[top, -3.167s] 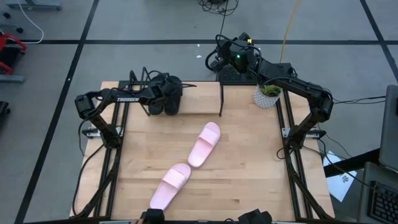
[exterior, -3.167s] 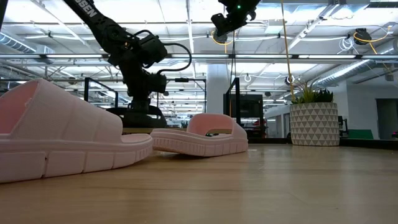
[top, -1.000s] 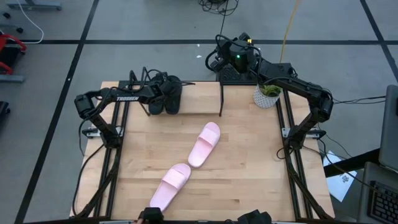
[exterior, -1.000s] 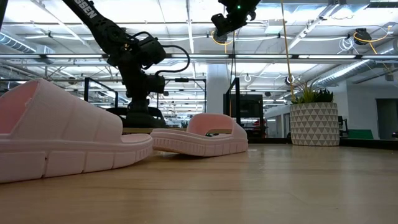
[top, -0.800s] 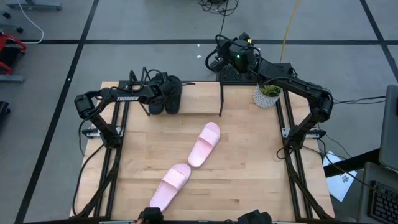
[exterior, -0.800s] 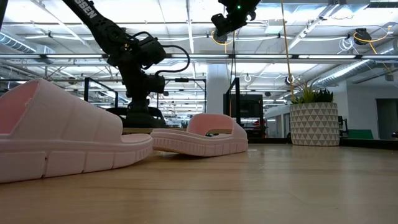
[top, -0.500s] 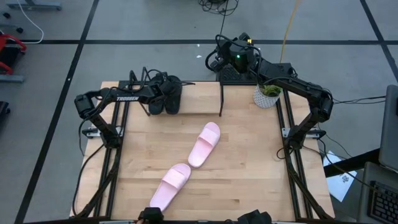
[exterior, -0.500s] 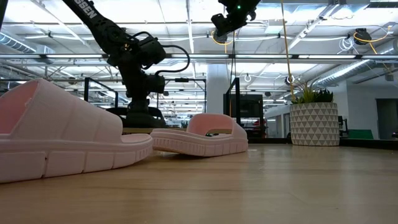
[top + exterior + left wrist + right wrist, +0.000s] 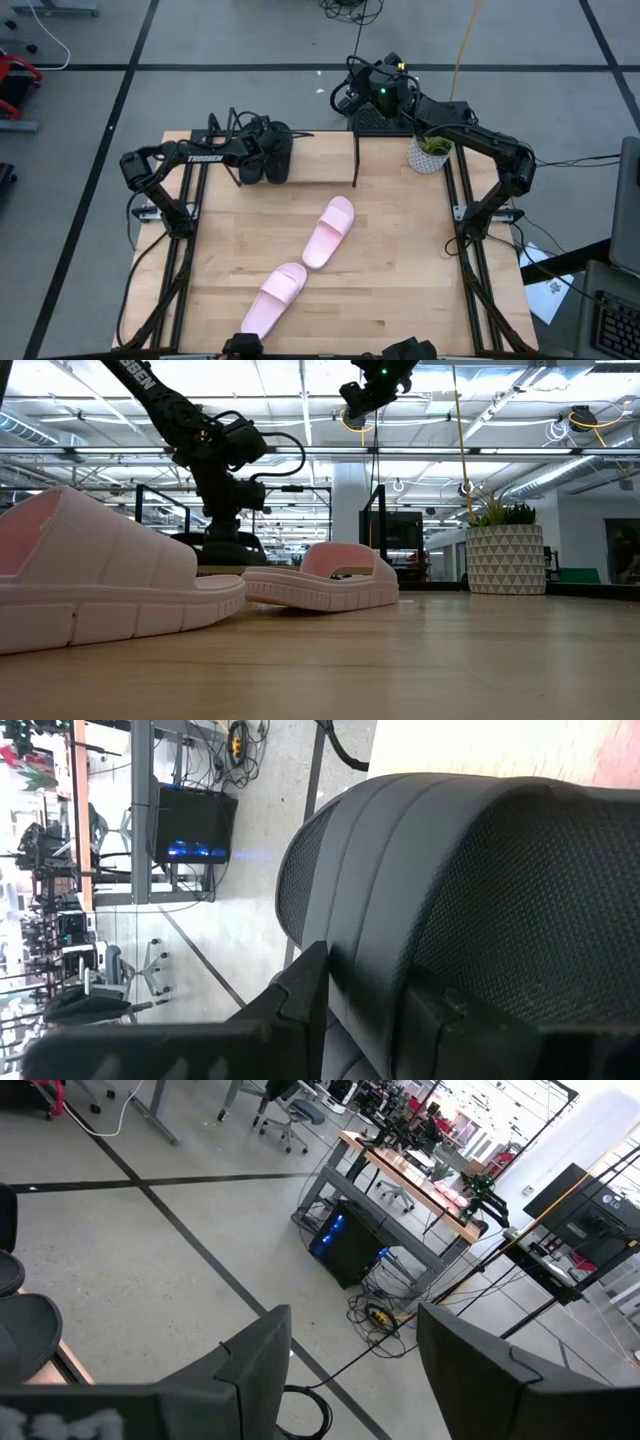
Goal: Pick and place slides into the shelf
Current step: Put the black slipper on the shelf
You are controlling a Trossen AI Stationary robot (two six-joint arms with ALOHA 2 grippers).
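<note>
Nothing moved, left pincer point(image 9: 268, 152) gripping black slide point(image 9: 480, 900)

1. We count two pink slides: one point(image 9: 329, 232) mid-table, one point(image 9: 272, 298) near the front edge.
2. We see two black slides point(image 9: 270, 152), side by side at the back left.
3. We count one shelf point(image 9: 357, 160), at the table's back edge.
4. We see one potted plant point(image 9: 431, 152).
5. We count two arms, with one left gripper point(image 9: 256, 153) and one right gripper point(image 9: 345, 95).
</note>
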